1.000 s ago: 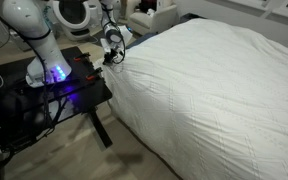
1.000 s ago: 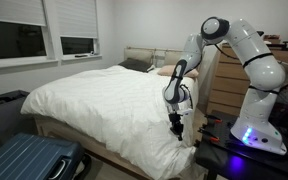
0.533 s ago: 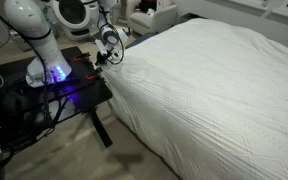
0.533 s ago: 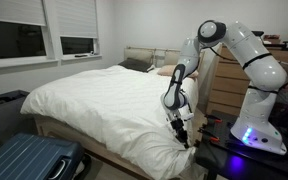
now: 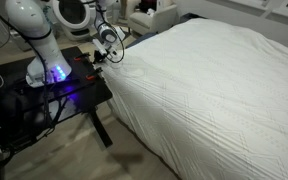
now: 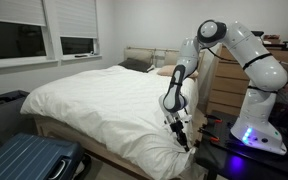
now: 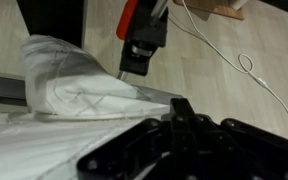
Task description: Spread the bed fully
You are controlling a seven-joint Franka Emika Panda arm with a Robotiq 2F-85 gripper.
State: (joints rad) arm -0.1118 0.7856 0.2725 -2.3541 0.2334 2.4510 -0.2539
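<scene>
White quilted duvet (image 7: pixel 64 95) is seen covering the bed (image 5: pixel 214 90), which stands just beside the black table (image 5: pixel 92 92). Its side edge appears to be pinched in the closed gripper (image 6: pixel 181 138). The pull is best made outward and low, slowly, so that the thin fold is not lost and wrinkles are smoothed.

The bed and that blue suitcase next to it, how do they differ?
The bed is white, the suitcase blue. The bed's cover looks soft and wrinkly, the suitcase hard and ribbed. The bed is far bigger than the suitcase. Both are roughly rectangular.
</scene>
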